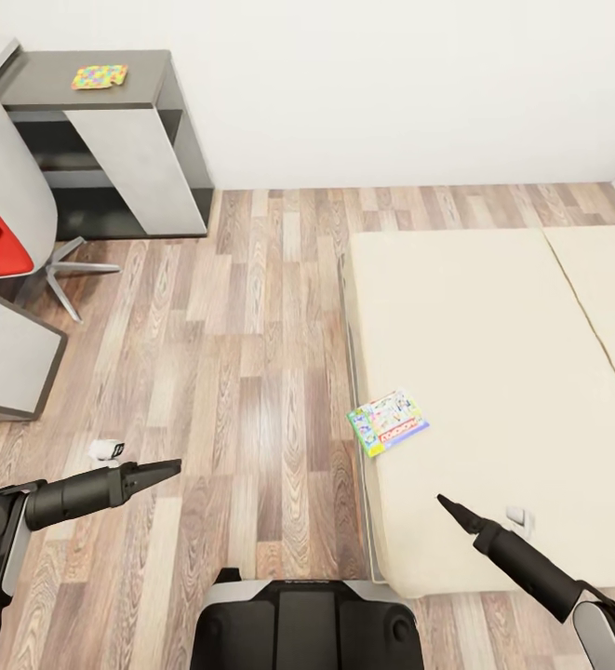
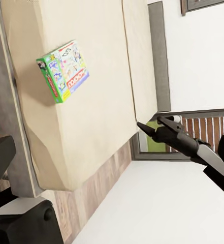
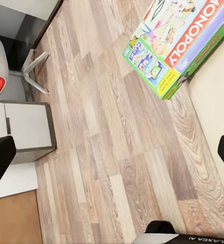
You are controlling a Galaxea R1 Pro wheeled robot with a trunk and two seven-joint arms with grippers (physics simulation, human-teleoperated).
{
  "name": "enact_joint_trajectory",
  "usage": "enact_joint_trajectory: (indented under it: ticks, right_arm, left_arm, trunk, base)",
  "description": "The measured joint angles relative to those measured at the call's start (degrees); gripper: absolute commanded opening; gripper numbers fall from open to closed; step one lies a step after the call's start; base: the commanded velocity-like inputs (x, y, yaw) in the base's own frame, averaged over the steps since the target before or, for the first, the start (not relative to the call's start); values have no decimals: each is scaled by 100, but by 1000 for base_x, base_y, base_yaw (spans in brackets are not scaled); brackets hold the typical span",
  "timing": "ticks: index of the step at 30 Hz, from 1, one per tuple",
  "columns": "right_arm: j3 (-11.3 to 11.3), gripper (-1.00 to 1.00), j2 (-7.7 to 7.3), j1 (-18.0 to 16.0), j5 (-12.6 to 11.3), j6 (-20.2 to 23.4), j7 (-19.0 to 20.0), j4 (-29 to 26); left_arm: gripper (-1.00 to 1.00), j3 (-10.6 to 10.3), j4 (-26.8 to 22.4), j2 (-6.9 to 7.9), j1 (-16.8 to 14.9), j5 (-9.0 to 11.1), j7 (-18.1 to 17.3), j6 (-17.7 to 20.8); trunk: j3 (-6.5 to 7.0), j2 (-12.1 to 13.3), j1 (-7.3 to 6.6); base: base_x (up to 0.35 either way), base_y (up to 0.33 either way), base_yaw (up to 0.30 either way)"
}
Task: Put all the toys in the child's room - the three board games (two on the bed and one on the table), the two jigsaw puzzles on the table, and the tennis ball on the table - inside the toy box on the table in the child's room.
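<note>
One board game (image 1: 388,422), a flat white-green-yellow printed box, lies on the cream bed (image 1: 493,307) close to its left edge; it also appears as the board game (image 2: 64,71) and, close up, the board game (image 3: 178,40). A jigsaw puzzle (image 1: 99,76) rests on the dark grey top of the table (image 1: 149,70) at the far left. My left gripper (image 1: 169,466) hangs open over the wood floor, empty. My right gripper (image 1: 445,503) hovers open over the bed's near corner, a short way in front of the box, holding nothing. The toy box and the ball are out of view.
A red and grey swivel chair (image 1: 0,205) stands in front of the table, with a grey cabinet (image 1: 9,358) nearer to me. A small white part of my left arm shows above the floor. Wood-plank floor (image 1: 251,354) runs between table and bed.
</note>
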Motion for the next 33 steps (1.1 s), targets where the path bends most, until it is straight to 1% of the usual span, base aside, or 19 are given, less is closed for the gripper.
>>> enact_joint_trajectory:
  ticks: [2, 4, 9, 15, 20, 33]
  right_arm:
    - [-150, 100, -4, 1, -18, 10, 70, 9]
    - [-331, 100, -3, 2, -3, 15, 251, 36]
    - [-441, 100, -4, 2, -15, 18, 388, 49]
    - [-483, 100, -12, 2, -21, 15, 408, 55]
    - [-541, 100, -54, 2, 13, 4, 404, 59]
    - [-559, 100, -59, 2, 29, 0, 408, 60]
  left_arm:
    - [100, 0, 0, -5, 0, -2, 0, 0]
    - [100, 0, 0, -4, 0, -14, 0, -3]
    - [100, 12, 0, 10, 0, -8, 0, -3]
    - [100, -3, 0, -8, 0, -19, 0, 0]
    - [100, 21, 0, 13, 0, -19, 0, 0]
    - [100, 23, 0, 13, 0, -24, 0, 0]
  trunk:
    - [19, 0, 0]
    - [38, 0, 0]
    - [86, 0, 0]
    - [143, 0, 0]
    - [190, 0, 0]
    - [314, 0, 0]
  base:
    - [0, 0, 0]
    - [0, 0, 0]
    - [0, 0, 0]
    - [0, 0, 0]
    - [0, 0, 0]
    - [0, 0, 0]
